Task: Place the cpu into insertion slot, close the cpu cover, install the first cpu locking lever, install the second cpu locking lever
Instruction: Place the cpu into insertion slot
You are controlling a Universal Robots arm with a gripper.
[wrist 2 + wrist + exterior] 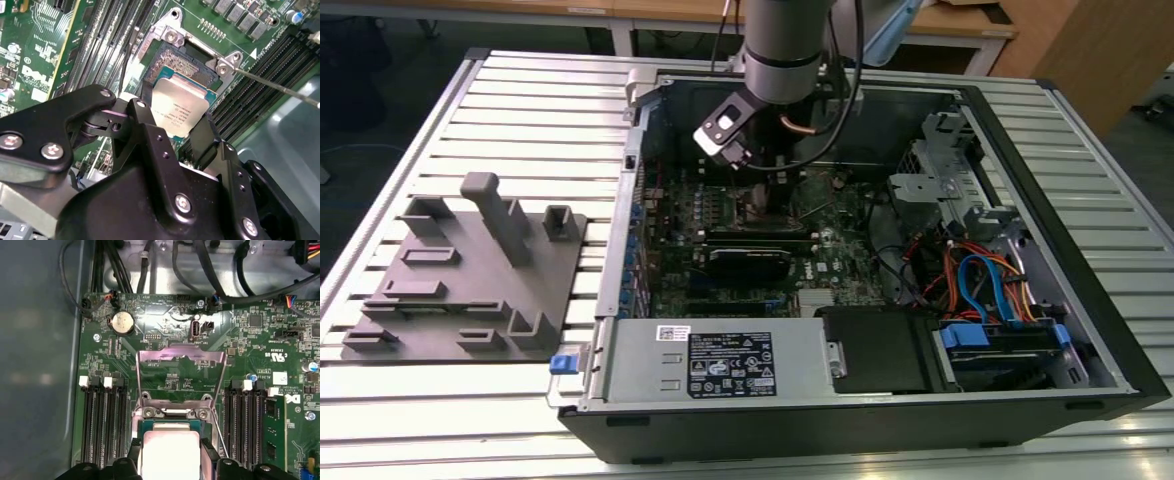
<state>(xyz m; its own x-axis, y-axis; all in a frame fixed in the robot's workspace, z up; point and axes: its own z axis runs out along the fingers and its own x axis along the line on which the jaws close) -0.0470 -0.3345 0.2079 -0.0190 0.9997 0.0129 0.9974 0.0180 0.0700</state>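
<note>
Claw [176, 116] grips the cpu [185, 97] by two opposite edges just above the socket [175, 62], near 12 o'clock of the computer case [1083, 270] middle; judged light, stiff, thin, fragile underneath: edge hold only.

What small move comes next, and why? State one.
Probably lower the cpu gently, squaring it to the insertion slot. The gripper holds it by two edges over the slot, part of which shows uncovered beyond one edge, and the cpu cover stands raised, out of the way.
</note>
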